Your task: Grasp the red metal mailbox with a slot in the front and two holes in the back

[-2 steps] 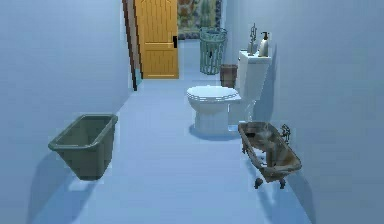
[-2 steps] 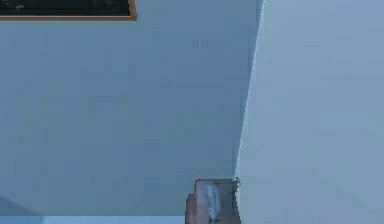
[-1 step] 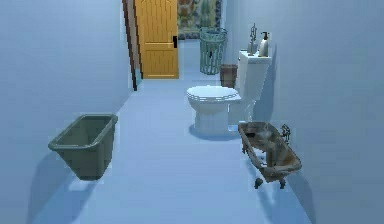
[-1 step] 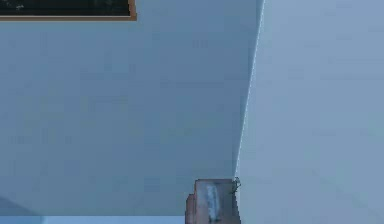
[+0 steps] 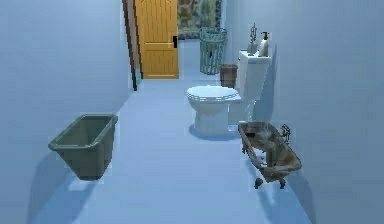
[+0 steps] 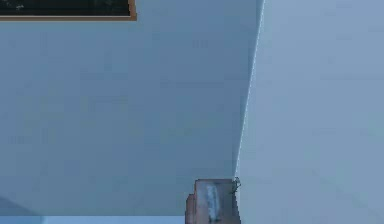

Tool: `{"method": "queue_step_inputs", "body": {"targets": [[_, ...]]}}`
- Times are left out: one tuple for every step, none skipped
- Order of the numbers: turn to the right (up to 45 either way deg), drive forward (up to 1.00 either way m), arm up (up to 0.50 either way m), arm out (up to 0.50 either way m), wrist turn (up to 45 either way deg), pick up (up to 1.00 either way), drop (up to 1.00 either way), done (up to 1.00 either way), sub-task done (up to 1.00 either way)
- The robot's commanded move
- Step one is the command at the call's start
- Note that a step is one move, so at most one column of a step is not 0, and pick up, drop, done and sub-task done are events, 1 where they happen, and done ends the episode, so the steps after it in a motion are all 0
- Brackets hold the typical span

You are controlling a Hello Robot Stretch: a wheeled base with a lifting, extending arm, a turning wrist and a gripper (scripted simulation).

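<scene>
I am looking down a blue bathroom. A white toilet (image 5: 213,100) stands against the wall on the forward view's right, with small bottles (image 5: 260,42) on its tank. Nearer to me on that side a grey-brown clawfoot tub with a tap stands by the wall. In the arm side view a grey-brown boxy thing (image 6: 213,200) with a small metal fitting sits at the bottom edge, by a wall corner (image 6: 250,90).
A green tub (image 5: 85,143) rests on the floor at the left wall. At the far end are an orange door (image 5: 157,38), a tall wire basket (image 5: 212,50) and a small brown bin (image 5: 229,75). A dark-framed picture (image 6: 68,10) hangs high on the side wall.
</scene>
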Motion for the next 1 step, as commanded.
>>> {"method": "queue_step_inputs", "body": {"targets": [[0.0,0.00,0.00,0.00,45.0,0.00,0.00,0.00,0.00]]}}
